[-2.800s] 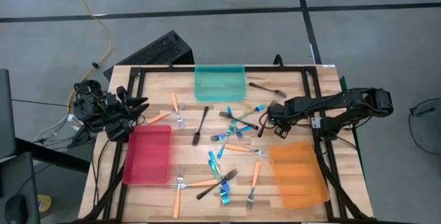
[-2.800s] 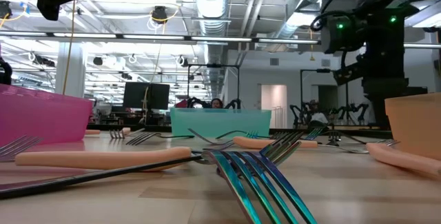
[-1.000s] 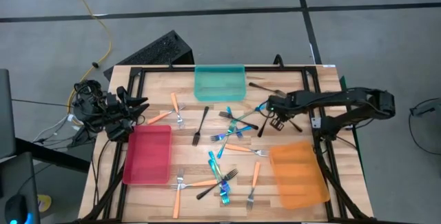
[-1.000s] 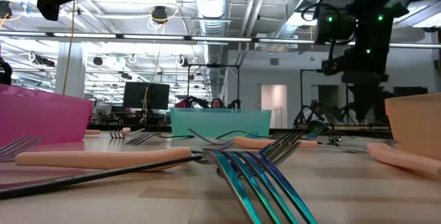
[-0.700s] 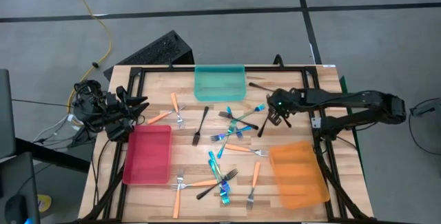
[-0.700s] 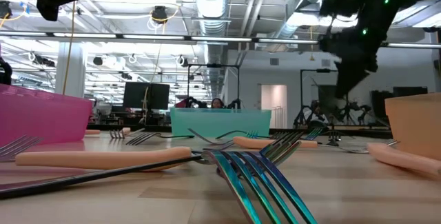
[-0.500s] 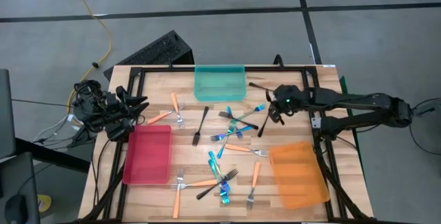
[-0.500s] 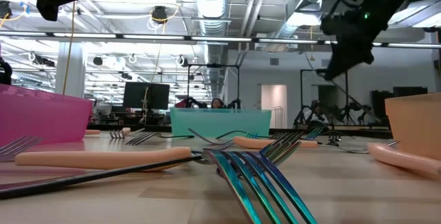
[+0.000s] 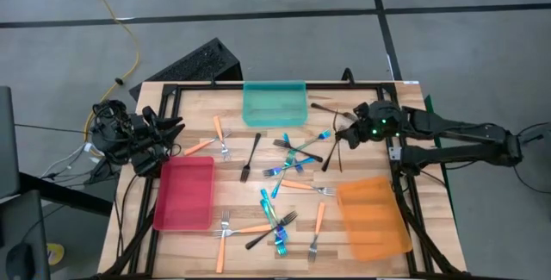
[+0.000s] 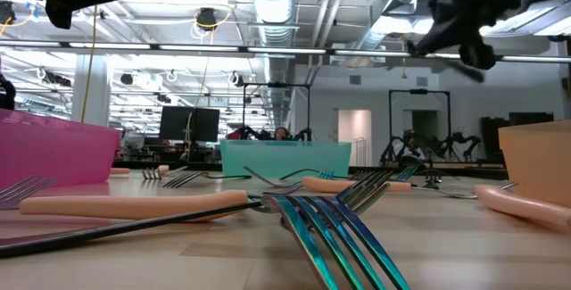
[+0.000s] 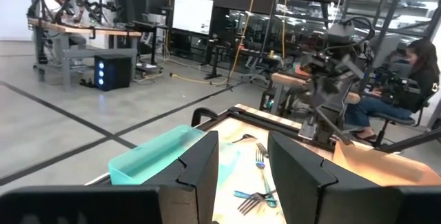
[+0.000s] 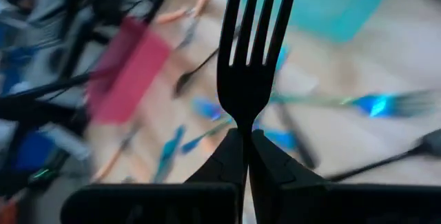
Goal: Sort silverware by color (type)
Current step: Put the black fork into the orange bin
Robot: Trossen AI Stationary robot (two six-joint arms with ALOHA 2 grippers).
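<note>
Many forks lie scattered on the wooden table: orange-handled, blue and black ones in a pile at the centre (image 9: pixel 293 155) and another group near the front (image 9: pixel 271 224). My right gripper (image 9: pixel 347 133) hangs above the table's right half, shut on a black fork (image 12: pixel 255 65). My left gripper (image 11: pixel 242 176) stands open at the table's left edge (image 9: pixel 142 138), with nothing between its fingers. My right gripper pinches the black fork at its neck (image 12: pixel 242 122), just behind the tines, between its two fingers. The fork lies across the fingers, tines sticking out on one side; the handle sticks out toward the table's front. The fingers slant toward the table's left. The fork is lifted clear of the table.
A red tray (image 9: pixel 183 192) sits at the left, a teal tray (image 9: pixel 275 103) at the far middle and an orange tray (image 9: pixel 372 215) at the near right. A black fork (image 9: pixel 330 108) lies right of the teal tray. People sit in the room beyond.
My right gripper has risen well above the table with the black fork and drifted a little toward the far left. It has tipped from pointing down to slanting toward the table's left. It has closed on the fork.
</note>
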